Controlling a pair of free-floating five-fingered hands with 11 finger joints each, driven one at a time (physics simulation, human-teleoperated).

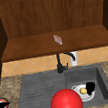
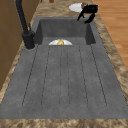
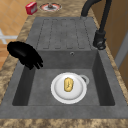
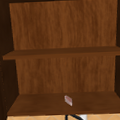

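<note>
My right hand (image 1: 90, 87) hangs over the front rim of the sink basin (image 3: 40, 82), fingers relaxed and pointing down, holding nothing. In the right side view this hand (image 3: 24, 53) is above the basin's far-left corner; in the left side view the hand (image 2: 88, 11) is at the far end. Below it a white plate (image 3: 56, 93) lies on the basin floor with a yellow piece of food (image 3: 68, 84) on it. A black shape at the left edge looks like my left hand (image 1: 2, 106), beside a red-rimmed plate (image 3: 50, 6).
A big red ball (image 1: 65, 103) shows in front of the sink. The black faucet (image 1: 59, 64) stands behind the drainboard (image 2: 63, 77). A small pinkish block (image 4: 68, 100) lies on the lower shelf. A red box (image 3: 31, 8) and another white plate (image 2: 75, 7) are on the counter.
</note>
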